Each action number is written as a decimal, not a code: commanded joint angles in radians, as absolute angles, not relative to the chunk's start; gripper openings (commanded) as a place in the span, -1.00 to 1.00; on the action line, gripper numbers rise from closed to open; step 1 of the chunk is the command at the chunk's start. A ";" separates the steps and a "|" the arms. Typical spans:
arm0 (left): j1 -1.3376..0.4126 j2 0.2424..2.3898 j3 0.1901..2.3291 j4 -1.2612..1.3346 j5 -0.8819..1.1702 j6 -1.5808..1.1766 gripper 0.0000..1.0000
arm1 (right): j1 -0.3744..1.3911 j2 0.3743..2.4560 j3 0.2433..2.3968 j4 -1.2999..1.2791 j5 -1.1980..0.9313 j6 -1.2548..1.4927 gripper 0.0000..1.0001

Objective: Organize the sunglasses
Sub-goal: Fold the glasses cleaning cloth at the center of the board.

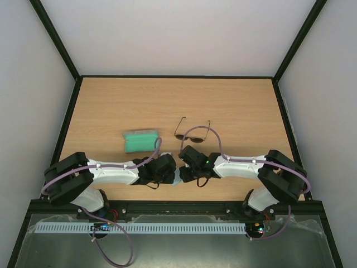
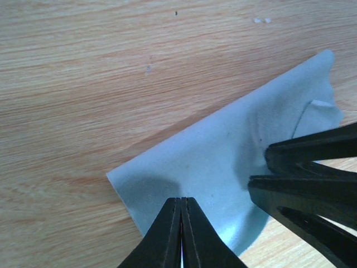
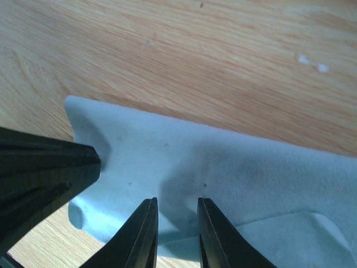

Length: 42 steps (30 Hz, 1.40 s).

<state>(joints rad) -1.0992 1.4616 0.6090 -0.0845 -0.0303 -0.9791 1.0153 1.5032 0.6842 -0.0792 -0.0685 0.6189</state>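
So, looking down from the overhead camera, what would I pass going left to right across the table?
Left arm's elbow → green-lined case → sunglasses → right arm's elbow. The left gripper and right gripper meet mid-table over a cloth; they overlap these, so I skip them.

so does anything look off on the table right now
The cloth is rumpled, one corner folded over, but smooth at the closed left fingers. The sunglasses lie outside the open case, temple arms unfolded.
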 commanded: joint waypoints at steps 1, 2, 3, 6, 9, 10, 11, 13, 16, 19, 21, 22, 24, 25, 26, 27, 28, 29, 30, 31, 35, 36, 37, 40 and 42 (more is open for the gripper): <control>-1.103 1.496 0.609 -0.058 -0.032 -0.989 -0.95 | 1.026 1.466 0.635 -0.105 -0.067 0.657 -0.56; -1.103 1.499 0.608 -0.056 -0.031 -0.991 -0.95 | 1.026 1.453 0.629 -0.111 -0.064 0.662 -0.56; -1.103 1.501 0.606 -0.054 -0.031 -0.992 -0.95 | 1.028 1.440 0.622 -0.116 -0.061 0.665 -0.56; -1.103 1.504 0.597 -0.051 -0.032 -0.996 -0.95 | 1.034 1.386 0.595 -0.136 -0.049 0.679 -0.56; -1.103 1.509 0.590 -0.049 -0.035 -0.998 -0.95 | 1.037 1.334 0.564 -0.157 -0.045 0.698 -0.56; -1.103 1.512 0.589 -0.049 -0.035 -0.999 -0.95 | 1.038 1.317 0.556 -0.167 -0.041 0.703 -0.56; -1.104 1.515 0.590 -0.049 -0.036 -0.998 -0.95 | 1.038 1.300 0.548 -0.175 -0.038 0.706 -0.56; -1.101 1.520 0.590 -0.049 -0.035 -0.994 -0.95 | 1.039 1.266 0.536 -0.197 -0.029 0.713 -0.56; -1.100 1.523 0.594 -0.050 -0.035 -0.992 -0.95 | 1.039 1.220 0.528 -0.233 -0.012 0.719 -0.55; -1.097 1.521 0.600 -0.056 -0.037 -0.987 -0.95 | 1.040 1.187 0.535 -0.255 0.018 0.721 -0.55; -1.097 1.520 0.602 -0.057 -0.036 -0.985 -0.95 | 1.039 1.193 0.559 -0.251 0.041 0.715 -0.54; -1.096 1.521 0.602 -0.057 -0.036 -0.984 -0.95 | 1.039 1.207 0.575 -0.247 0.045 0.708 -0.54; -1.095 1.523 0.604 -0.058 -0.037 -0.983 -0.95 | 1.040 1.256 0.604 -0.228 0.052 0.696 -0.54; -1.096 1.524 0.603 -0.057 -0.037 -0.984 -0.95 | 1.039 1.284 0.619 -0.216 0.047 0.690 -0.55; -1.096 1.523 0.602 -0.057 -0.037 -0.985 -0.95 | 1.039 1.313 0.634 -0.206 0.041 0.684 -0.55; -1.095 1.523 0.600 -0.058 -0.036 -0.985 -0.95 | 1.039 1.346 0.652 -0.200 0.037 0.677 -0.55; -1.095 1.523 0.601 -0.058 -0.037 -0.985 -0.95 | 1.040 1.372 0.665 -0.194 0.032 0.673 -0.56; -1.095 1.521 0.601 -0.060 -0.038 -0.983 -0.95 | 1.040 1.398 0.679 -0.193 0.033 0.670 -0.56; -1.093 1.520 0.600 -0.062 -0.040 -0.984 -0.95 | 1.039 1.416 0.689 -0.198 0.044 0.672 -0.56; -1.090 1.519 0.599 -0.063 -0.042 -0.983 -0.95 | 1.039 1.431 0.697 -0.208 0.058 0.675 -0.56; -1.063 1.513 0.578 -0.050 -0.035 -0.972 -0.95 | 1.040 1.430 0.692 -0.242 0.092 0.691 -0.55; -1.054 1.511 0.574 -0.049 -0.033 -0.968 -0.95 | 1.039 1.419 0.685 -0.250 0.100 0.693 -0.50; -1.046 1.509 0.574 -0.048 -0.032 -0.960 -0.95 | 1.040 1.405 0.677 -0.261 0.115 0.697 -0.44; -1.032 1.495 0.585 -0.059 -0.025 -0.943 -0.90 | 1.039 1.362 0.666 -0.308 0.157 0.705 -0.41; -1.032 1.476 0.598 -0.074 -0.029 -0.940 -0.89 | 1.037 1.333 0.661 -0.337 0.181 0.708 -0.40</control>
